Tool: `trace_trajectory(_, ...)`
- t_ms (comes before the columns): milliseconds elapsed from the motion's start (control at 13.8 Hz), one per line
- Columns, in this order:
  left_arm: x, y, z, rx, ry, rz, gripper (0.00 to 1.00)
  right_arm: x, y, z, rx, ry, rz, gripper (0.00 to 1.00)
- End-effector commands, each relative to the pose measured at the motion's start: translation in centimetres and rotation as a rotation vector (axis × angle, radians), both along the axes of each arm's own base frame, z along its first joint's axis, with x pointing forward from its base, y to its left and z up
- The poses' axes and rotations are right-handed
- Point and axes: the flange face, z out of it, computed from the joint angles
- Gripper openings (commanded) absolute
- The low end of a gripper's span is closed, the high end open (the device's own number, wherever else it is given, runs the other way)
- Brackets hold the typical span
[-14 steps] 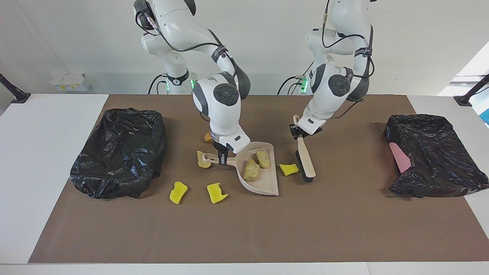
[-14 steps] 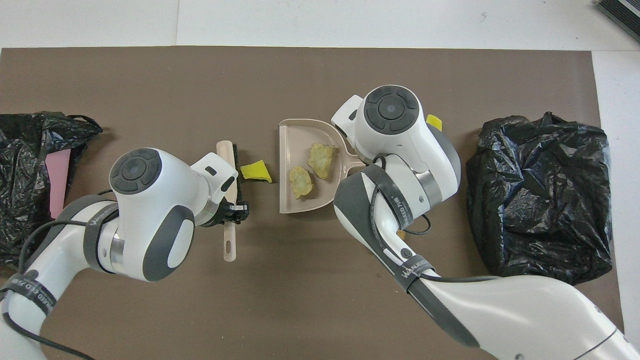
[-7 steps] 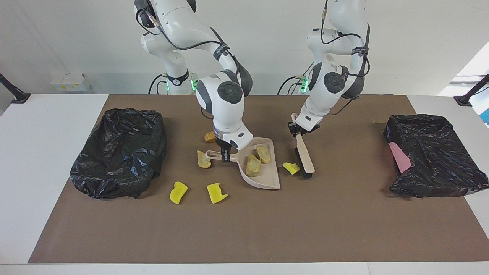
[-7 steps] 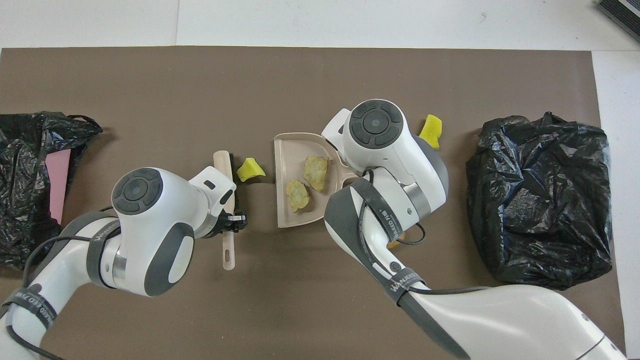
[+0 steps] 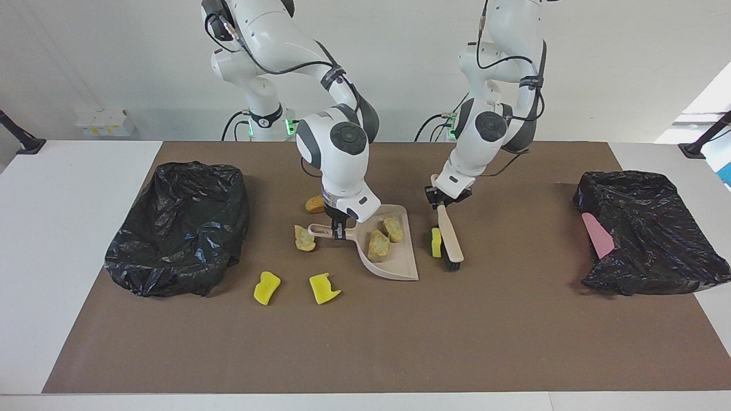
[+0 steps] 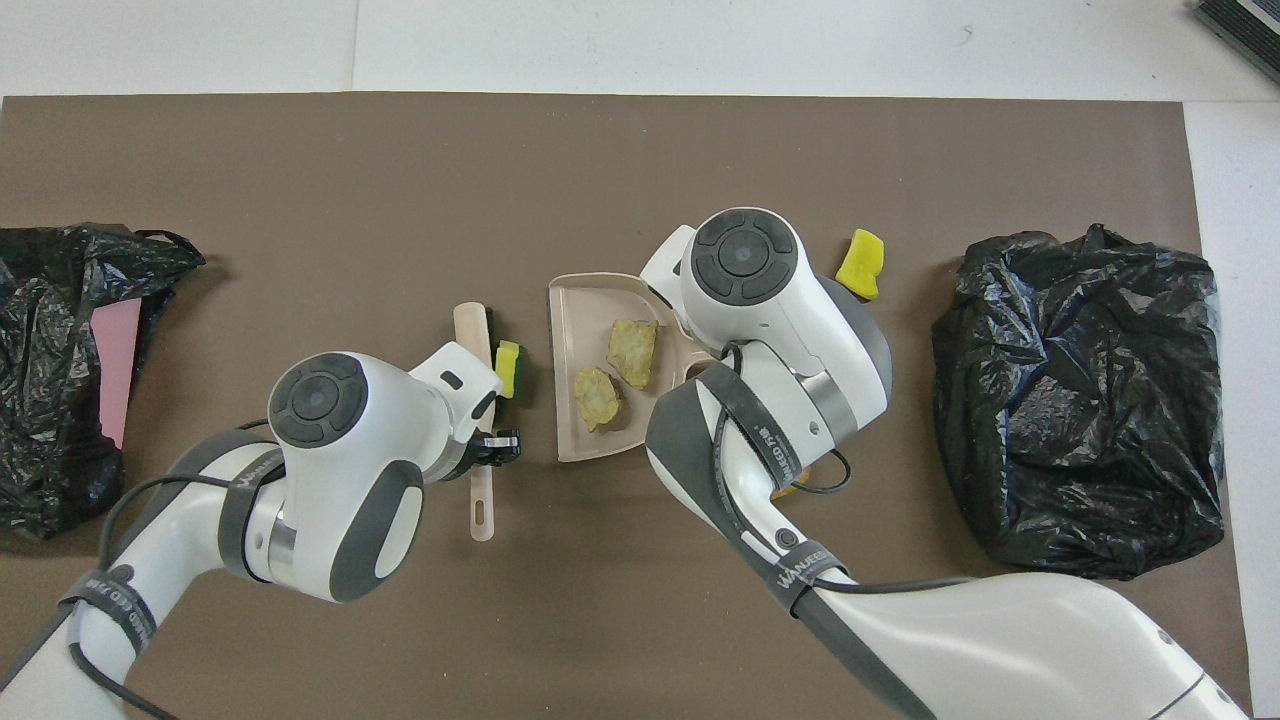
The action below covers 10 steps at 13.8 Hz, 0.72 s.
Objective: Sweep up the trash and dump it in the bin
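**Brush crowds a yellow chunk toward the dustpan**

Two black bin bags sit on the counter (image 5: 514, 342), one at the right arm's end (image 5: 180, 228) and one at the left arm's end (image 5: 648, 231), the latter with a flat pink piece (image 5: 597, 235) on it. Between them lies the beige dustpan (image 5: 400, 260); the right gripper (image 5: 338, 229) is clamped on its handle. The left gripper (image 5: 445, 197) is closed on the handle of the brush (image 5: 451, 240), bristles down on the counter.

The trash looks light, soft and springy — likely to tumble or bounce rather than slide, so it is best pushed low and slowly by the bristles, not pinched. Two tan chunks (image 5: 385, 237) already lie in the pan. One yellow chunk (image 5: 436, 242) stands on edge against the brush, just beside the pan's open lip. Two yellow chunks (image 5: 267, 287) (image 5: 324, 288) lie farther from the robots — toward the right arm's bag. A tan chunk (image 5: 304, 238) touches the handle's end, and an orange-brown one (image 5: 314, 204) sits nearer to the robots.
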Motion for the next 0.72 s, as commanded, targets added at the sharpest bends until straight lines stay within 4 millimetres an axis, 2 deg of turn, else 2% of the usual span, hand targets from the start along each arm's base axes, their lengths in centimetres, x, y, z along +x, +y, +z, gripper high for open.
trace_trajectory(0,-2.4,-4.1,1.1,-0.05,-0.01,-0.024,0.0,-0.6,-0.6,0.8,-0.008,-0.001,0.024,0.0)
trace_trajectory(72,-3.5,-5.9,1.4,-0.065,-0.007,-0.042,0.0,-0.7,-0.6,0.8,-0.009,0.0,0.024,0.0)
trace_trajectory(145,-4.0,-6.7,1.6,-0.07,-0.001,-0.027,0.0,-0.6,-0.6,0.9,-0.008,-0.001,0.024,0.0)
trace_trajectory(217,-3.4,-7.2,2.2,-0.076,-0.004,0.023,0.0,-0.6,-0.6,0.9,-0.008,-0.001,0.024,0.0)
trace_trajectory(289,-2.6,-7.3,2.9,-0.084,-0.014,0.049,0.0,-0.6,-0.6,0.9,-0.008,-0.001,0.025,0.0)
trace_trajectory(506,-0.5,-5.1,4.2,-0.096,-0.036,0.104,0.0,-0.3,-0.9,0.8,-0.002,-0.005,0.027,0.0)
trace_trajectory(651,-0.2,-5.0,4.4,-0.088,-0.032,0.141,0.0,-0.1,-1.2,0.9,0.002,-0.007,0.021,0.0)
